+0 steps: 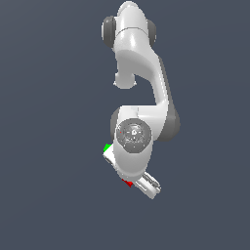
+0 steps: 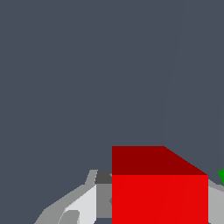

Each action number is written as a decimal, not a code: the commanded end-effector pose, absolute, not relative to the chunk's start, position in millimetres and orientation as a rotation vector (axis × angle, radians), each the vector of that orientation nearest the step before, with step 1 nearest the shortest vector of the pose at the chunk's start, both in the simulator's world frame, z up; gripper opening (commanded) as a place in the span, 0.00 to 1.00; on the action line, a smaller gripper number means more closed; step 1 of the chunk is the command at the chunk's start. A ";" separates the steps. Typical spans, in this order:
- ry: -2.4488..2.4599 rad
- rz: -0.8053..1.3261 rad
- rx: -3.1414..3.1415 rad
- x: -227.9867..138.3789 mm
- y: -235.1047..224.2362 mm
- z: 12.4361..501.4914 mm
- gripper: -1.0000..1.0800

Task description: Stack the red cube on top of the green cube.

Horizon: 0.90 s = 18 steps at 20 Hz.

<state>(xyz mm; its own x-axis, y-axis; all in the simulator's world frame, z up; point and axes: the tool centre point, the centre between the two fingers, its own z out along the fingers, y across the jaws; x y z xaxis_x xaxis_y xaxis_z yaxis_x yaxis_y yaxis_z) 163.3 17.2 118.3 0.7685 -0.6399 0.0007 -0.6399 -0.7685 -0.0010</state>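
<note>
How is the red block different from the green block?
The red cube is bright red; the green cube is bright green. In the wrist view the red cube sits between the gripper's fingers and fills much of the picture, while only a green sliver shows at the edge. In the exterior view the arm hides most of both, and they peek out at opposite sides of the hand. Both look plain and matte.

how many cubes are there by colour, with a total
small matte red cube: 1
small matte green cube: 1
total: 2 cubes, both partly hidden by the arm in the exterior view
</note>
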 end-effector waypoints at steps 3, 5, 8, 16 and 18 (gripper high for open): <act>1.069 -0.001 -2.954 163.3 17.2 119.1 0.00; 1.069 -0.001 -2.954 162.8 16.9 119.0 0.00; 1.069 -0.001 -2.954 161.0 15.9 118.4 0.00; 1.069 -0.001 -2.954 148.9 9.1 114.3 0.00; 1.069 -0.001 -2.954 143.9 6.2 112.7 0.00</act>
